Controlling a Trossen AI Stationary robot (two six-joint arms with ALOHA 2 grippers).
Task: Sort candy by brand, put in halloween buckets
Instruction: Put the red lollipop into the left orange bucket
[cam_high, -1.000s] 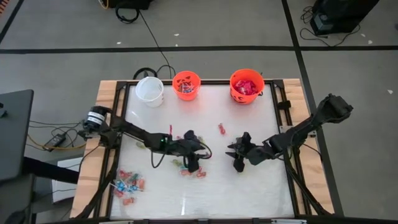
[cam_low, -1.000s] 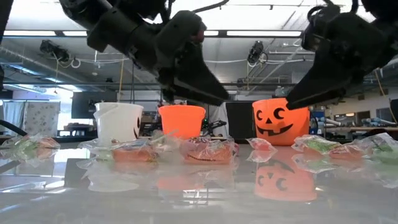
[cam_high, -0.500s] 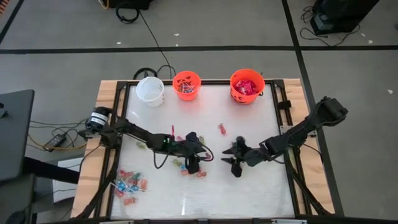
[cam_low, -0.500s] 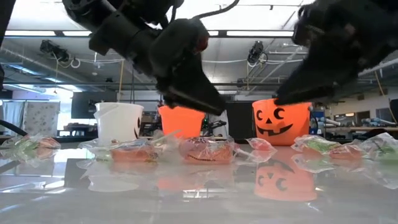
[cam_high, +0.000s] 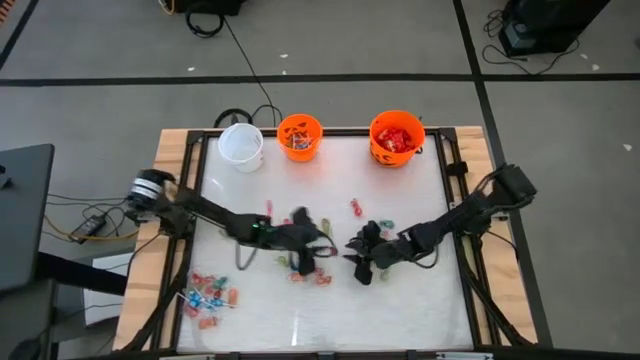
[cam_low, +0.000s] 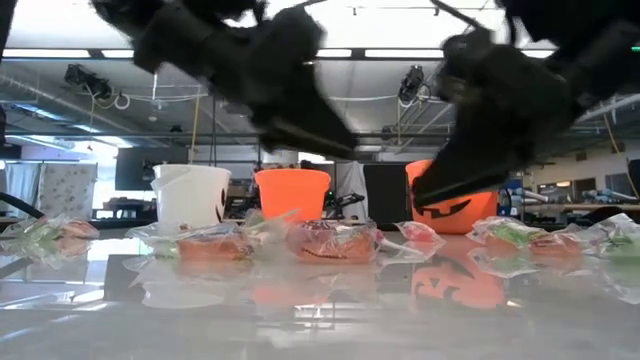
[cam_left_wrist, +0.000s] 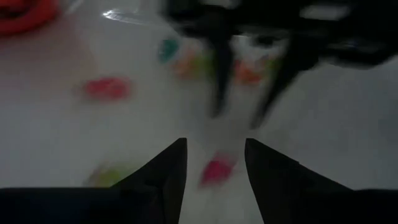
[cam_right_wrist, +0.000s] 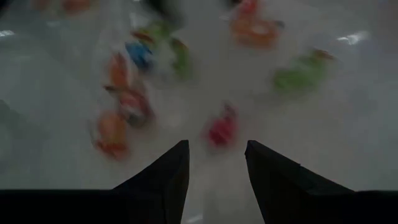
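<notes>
Both dark grippers, left (cam_high: 306, 262) and right (cam_high: 361, 266), hover spread and empty over scattered small wrapped sweets (cam_high: 297, 272) mid-table; a blurred, seemingly pink piece (cam_right_wrist: 221, 131) lies just ahead of the right one.

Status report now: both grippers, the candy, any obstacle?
Left gripper open, empty, over loose candy mid-table. Right gripper open, empty, close beside it. Arms near each other; nothing else blocking.
</notes>
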